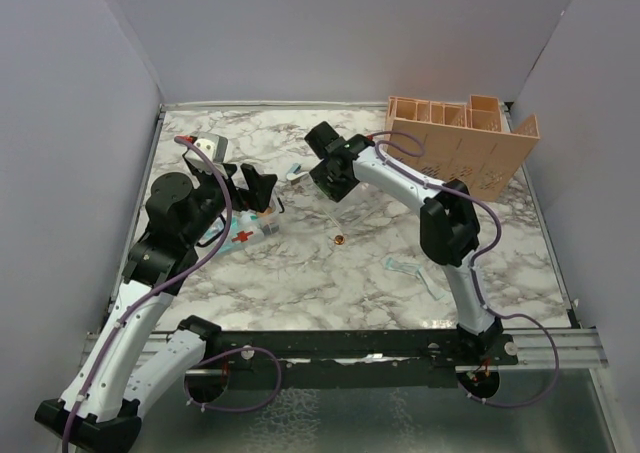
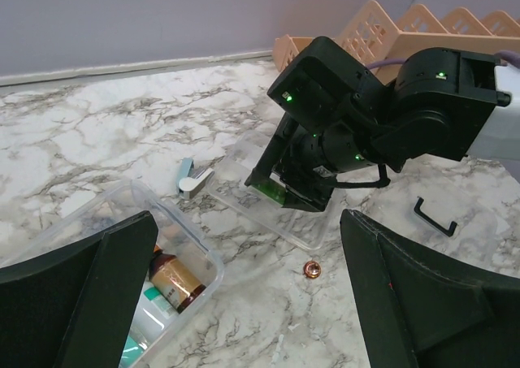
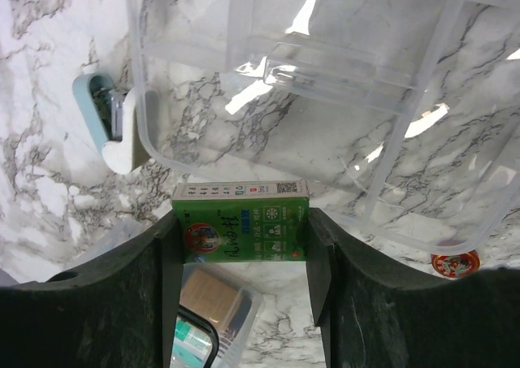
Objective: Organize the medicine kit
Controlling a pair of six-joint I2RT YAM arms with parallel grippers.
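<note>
Green cardboard shows between the fingers of the right gripper (image 3: 241, 246): a small medicine carton (image 3: 240, 222), clamped by its two sides and held clear of the marble table (image 1: 300, 283). The step in hand looks like loading: the carton is on its way into the clear divided tray below it, while the medicine kit (image 2: 183, 226) sits open at the left of the table under the left arm, with a brown bottle (image 2: 172, 280) and other packets already in it. That tray lies apart on the marble, directly beneath the carrying gripper.

The next move probably calls for lowering the carton into the tray right below, and only then letting go.

The left gripper (image 2: 248, 230) hangs over the far end of the kit with its jaws spread wide and nothing in them; it may crowd the approach. A blue-and-white clip-like piece (image 2: 193, 179) lies just beside the tray, and a small round coppery tin (image 2: 311, 267) near its other edge. A black bracket (image 2: 435, 218), a flat packet (image 1: 405, 266) and the peach slotted organizer (image 1: 460, 143) lie well apart.
</note>
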